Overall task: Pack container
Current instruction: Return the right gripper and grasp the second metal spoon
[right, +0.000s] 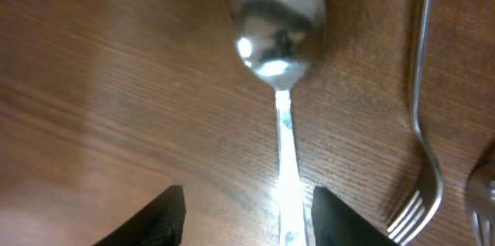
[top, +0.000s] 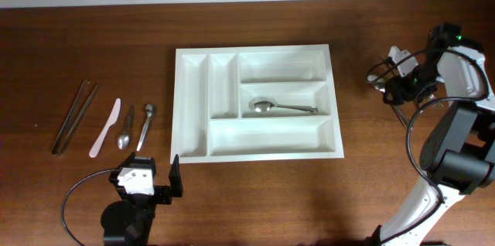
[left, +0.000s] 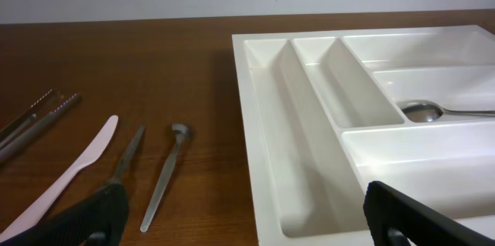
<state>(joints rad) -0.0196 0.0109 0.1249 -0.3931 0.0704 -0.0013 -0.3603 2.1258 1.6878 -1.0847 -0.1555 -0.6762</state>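
Note:
The white five-compartment container (top: 255,49) lies mid-table and also shows in the left wrist view (left: 247,122). A metal spoon (top: 267,107) lies in its middle wide compartment (left: 421,111). My right gripper (top: 384,83) is open, low over the table right of the container. In the right wrist view its jaws (right: 247,199) straddle the handle of another spoon (right: 278,22) lying on the wood, not gripping it. My left gripper (top: 147,175) is open and empty by the container's near left corner (left: 247,227).
Left of the container lie tongs (top: 73,116), a pink knife (top: 106,128), a small spoon (top: 126,130) and another metal utensil (top: 145,124). A fork (right: 414,207) lies right of the spoon under my right gripper.

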